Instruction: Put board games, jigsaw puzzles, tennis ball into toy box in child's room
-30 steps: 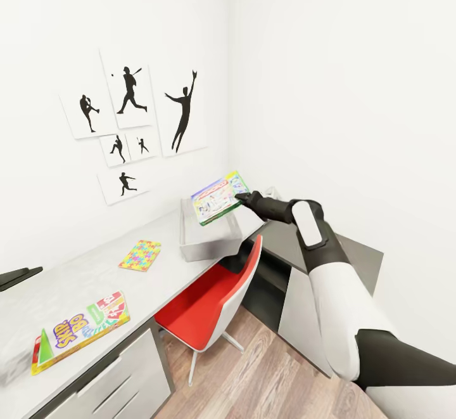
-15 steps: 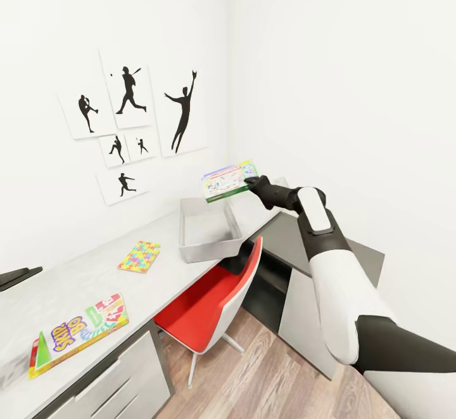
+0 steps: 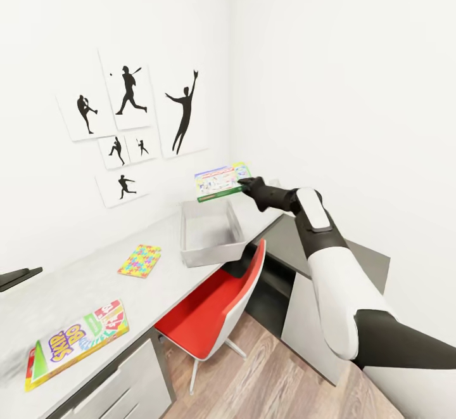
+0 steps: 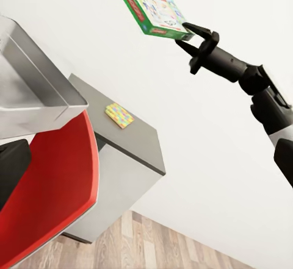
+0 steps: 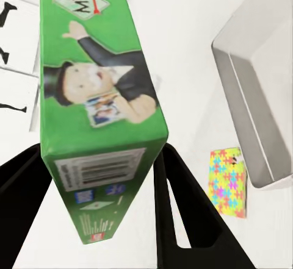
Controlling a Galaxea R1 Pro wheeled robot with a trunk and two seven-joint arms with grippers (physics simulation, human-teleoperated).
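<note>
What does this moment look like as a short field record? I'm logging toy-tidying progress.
right hand: shut on the pale-and-green board game, held above the toy box
toy box: light grey bin on the table, interior looks empty
Skip-Bo game: flat on the table's near end
jigsaw puzzle: flat on the table beside the toy box
second jigsaw puzzle: on the lower grey desk
red chair: tucked at the table

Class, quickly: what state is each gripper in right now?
Left gripper: cannot be told.
Right gripper: closed on the green-edged board game, held above the toy box.
</note>
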